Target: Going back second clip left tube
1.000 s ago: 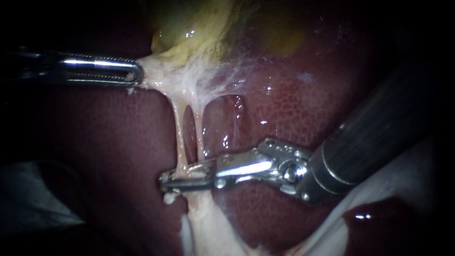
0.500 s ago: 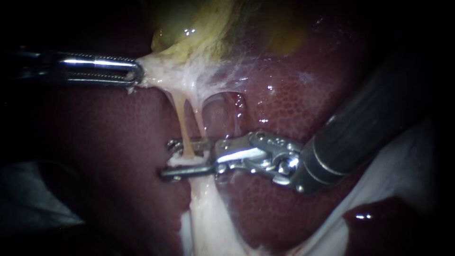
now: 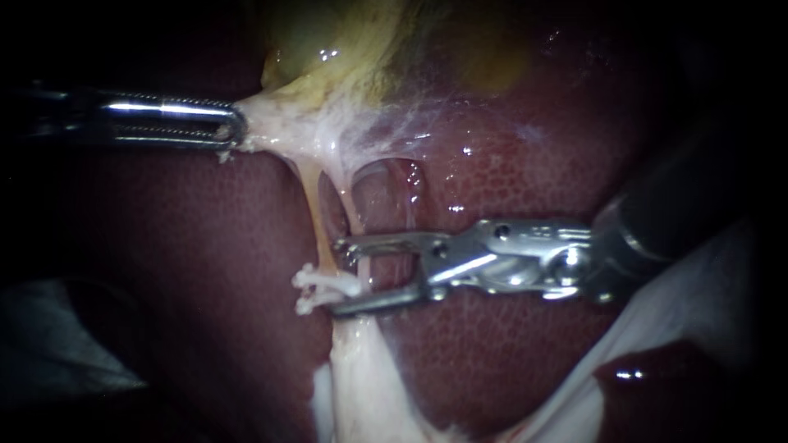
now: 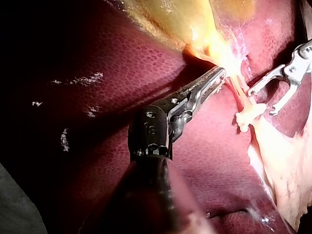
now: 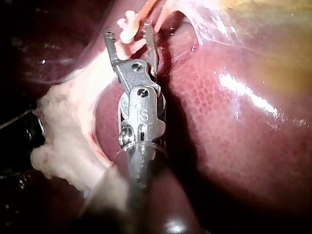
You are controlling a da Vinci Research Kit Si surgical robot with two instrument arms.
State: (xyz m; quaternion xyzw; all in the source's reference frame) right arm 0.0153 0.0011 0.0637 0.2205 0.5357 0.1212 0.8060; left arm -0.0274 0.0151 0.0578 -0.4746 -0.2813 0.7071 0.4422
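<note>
My right instrument (image 3: 343,277) has drawn back to the right since half a second ago, and the white clip (image 3: 318,287) now sits free of it on the left tube (image 3: 313,205). At the left, my left instrument (image 3: 234,130) lies level, its jaws clamped on pale tissue (image 3: 279,131) below the gallbladder (image 3: 328,41). The left tube runs down across the liver (image 3: 189,246) to the clip. Just right of it, my right instrument's jaws gape, gripping nothing.
</note>
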